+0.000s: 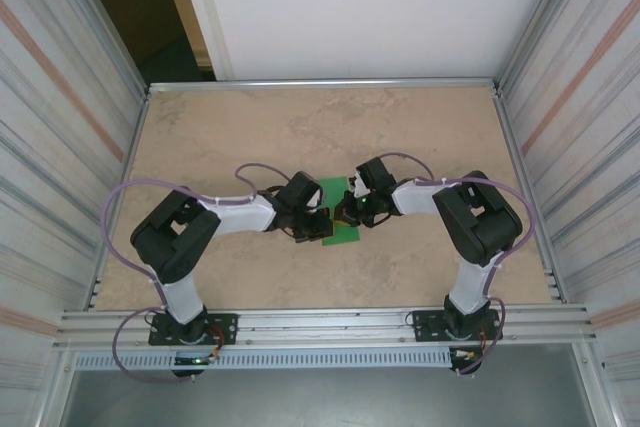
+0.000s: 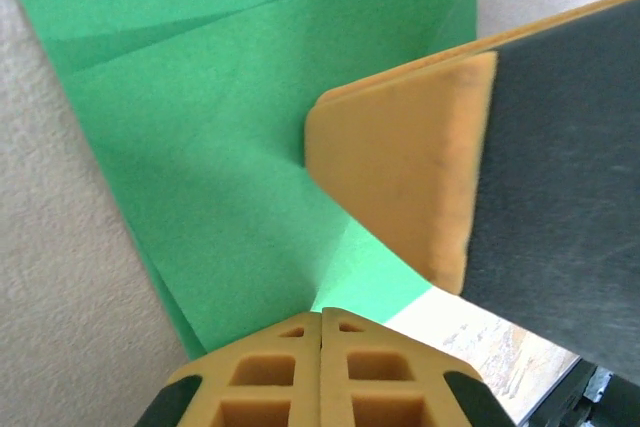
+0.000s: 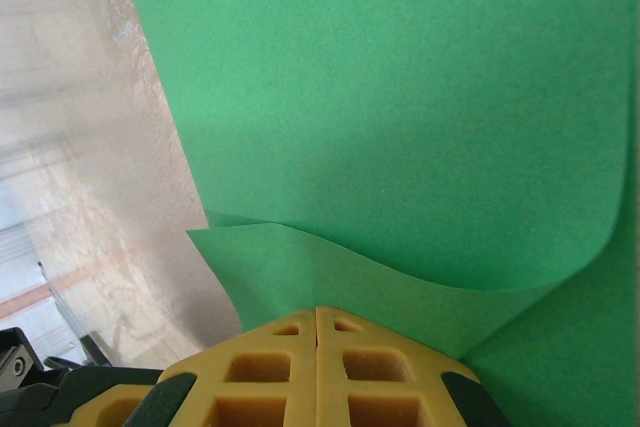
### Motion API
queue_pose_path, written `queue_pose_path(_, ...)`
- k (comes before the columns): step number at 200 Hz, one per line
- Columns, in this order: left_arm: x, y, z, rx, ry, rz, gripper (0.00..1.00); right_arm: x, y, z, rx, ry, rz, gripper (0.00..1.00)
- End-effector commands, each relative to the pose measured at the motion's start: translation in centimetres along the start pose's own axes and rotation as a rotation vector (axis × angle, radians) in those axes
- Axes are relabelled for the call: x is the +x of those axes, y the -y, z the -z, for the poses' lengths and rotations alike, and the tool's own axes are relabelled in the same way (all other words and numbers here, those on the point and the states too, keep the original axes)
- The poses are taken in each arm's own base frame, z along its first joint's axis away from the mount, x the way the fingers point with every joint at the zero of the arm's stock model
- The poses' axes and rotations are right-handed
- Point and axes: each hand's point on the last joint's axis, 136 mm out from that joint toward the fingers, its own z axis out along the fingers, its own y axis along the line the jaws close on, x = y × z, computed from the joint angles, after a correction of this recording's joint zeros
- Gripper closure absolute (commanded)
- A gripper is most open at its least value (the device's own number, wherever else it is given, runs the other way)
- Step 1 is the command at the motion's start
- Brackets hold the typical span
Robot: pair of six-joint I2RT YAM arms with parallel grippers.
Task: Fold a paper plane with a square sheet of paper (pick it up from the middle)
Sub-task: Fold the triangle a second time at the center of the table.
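The square sheet of paper (image 1: 342, 235) is bright green and lies flat on the table between my two grippers, partly covered by them. In the left wrist view the sheet (image 2: 220, 127) shows diagonal creases. My left gripper (image 2: 321, 315) is shut with its tip on the sheet's near edge. The right gripper's yellow fingers (image 2: 400, 177) press on the paper just ahead of it. In the right wrist view a folded flap (image 3: 330, 272) of the sheet (image 3: 400, 97) curls up in a wave, and my right gripper (image 3: 317, 312) is shut with its tip down on that flap.
The beige tabletop (image 1: 330, 127) is framed by metal rails, with corrugated walls to the left and right. Both arms reach inward from their bases (image 1: 190, 327) (image 1: 455, 325) and meet at the centre (image 1: 335, 215).
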Motion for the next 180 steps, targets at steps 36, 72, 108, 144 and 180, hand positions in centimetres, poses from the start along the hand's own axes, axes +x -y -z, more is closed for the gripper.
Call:
queue_pose_path(36, -0.2, -0.9, 0.0, -0.038, 0.002, -0.013, 1.00, 1.7, 6.3, -1.0, 0.198, -0.036, -0.129, 1.00)
queue_pose_path(72, -0.3, -1.5, 0.0, -0.050, 0.007, -0.002, 1.00, 1.8, 6.4, -1.1, 0.203, -0.037, -0.131, 1.00)
queue_pose_path(108, -0.1, -1.8, -0.2, -0.052, 0.001, 0.003, 1.00, 1.8, 6.5, -1.1, 0.203, -0.040, -0.132, 1.00)
queue_pose_path(144, 0.3, -2.4, -0.5, -0.057, -0.011, 0.013, 1.00, 1.8, 6.5, -1.1, 0.204, -0.040, -0.132, 1.00)
queue_pose_path(180, 0.5, -2.6, -0.5, -0.063, -0.019, 0.017, 1.00, 1.8, 6.4, -1.1, 0.203, -0.039, -0.132, 1.00)
